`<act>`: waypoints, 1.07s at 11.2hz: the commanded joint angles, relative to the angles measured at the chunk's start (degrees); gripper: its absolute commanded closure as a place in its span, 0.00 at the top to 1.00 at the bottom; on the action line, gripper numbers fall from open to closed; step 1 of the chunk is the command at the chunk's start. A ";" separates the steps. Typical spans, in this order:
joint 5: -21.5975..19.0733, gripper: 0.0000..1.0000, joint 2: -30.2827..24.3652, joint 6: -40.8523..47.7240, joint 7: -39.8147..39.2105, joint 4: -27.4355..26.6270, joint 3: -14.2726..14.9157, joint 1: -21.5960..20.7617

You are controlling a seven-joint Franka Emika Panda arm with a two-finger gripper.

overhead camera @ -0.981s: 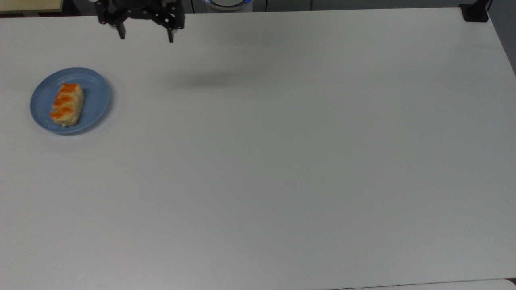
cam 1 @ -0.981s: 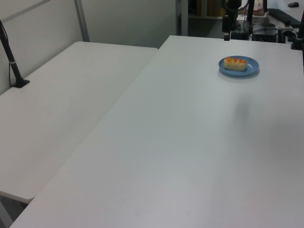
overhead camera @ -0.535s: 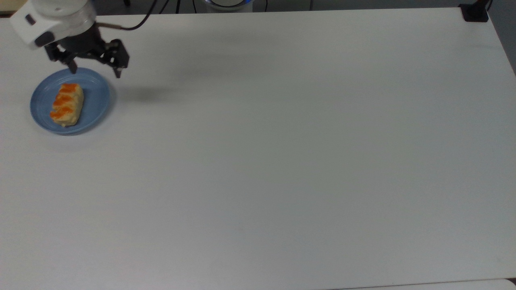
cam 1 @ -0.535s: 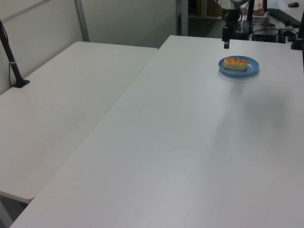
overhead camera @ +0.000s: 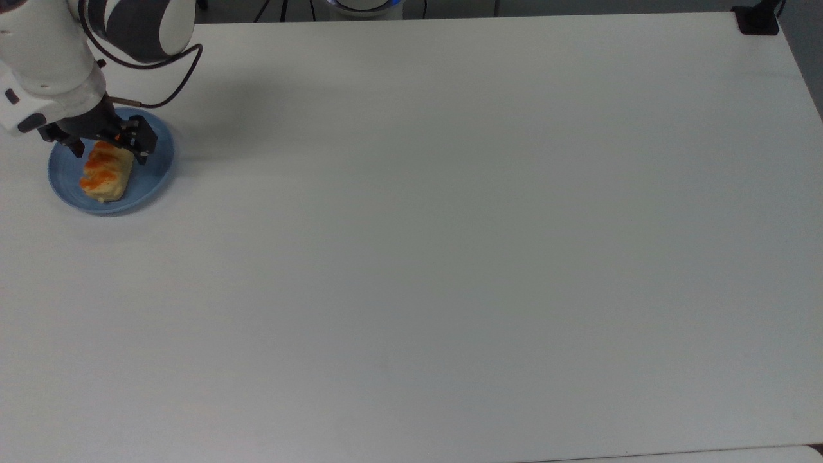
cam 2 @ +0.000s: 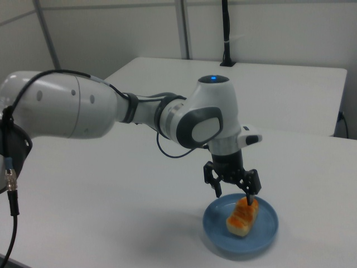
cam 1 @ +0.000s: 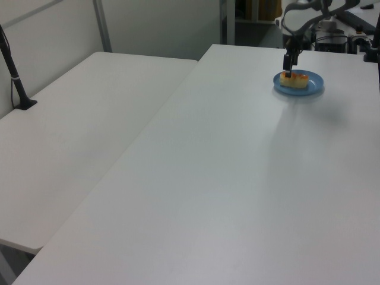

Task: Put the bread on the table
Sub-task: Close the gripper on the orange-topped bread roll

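Now the bread [overhead camera: 107, 172] lies on a blue plate [overhead camera: 153, 173] near the white worktop's [overhead camera: 450, 244] corner. Pincer [cam 2: 231, 194], fingers spread apart, straddles the roll's far end: the approach step. Next it likely must lower, then close.

A robotics laboratory or test room. Evidence: a white robot arm [cam 2: 83, 111] with trailing cables works over a plain white counter [overhead camera: 450, 257]; a second white counter [cam 1: 77, 130] adjoins it; black camera posts [cam 1: 15, 77] clamp to the edges; bare partition walls [cam 2: 268, 28] with metal framing enclose the area.
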State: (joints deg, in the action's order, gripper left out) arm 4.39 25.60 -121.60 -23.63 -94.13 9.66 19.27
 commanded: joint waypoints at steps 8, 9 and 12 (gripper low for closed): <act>-0.17 0.93 3.05 -3.56 -0.54 -0.44 -0.08 1.65; -0.17 0.95 2.88 -3.21 -0.37 -0.18 -0.08 1.65; -0.35 1.00 1.47 -1.20 0.77 -0.18 -0.08 2.09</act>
State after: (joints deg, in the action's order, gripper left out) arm 4.39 28.66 -124.30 -23.57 -93.75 9.64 20.95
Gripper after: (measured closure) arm 0.000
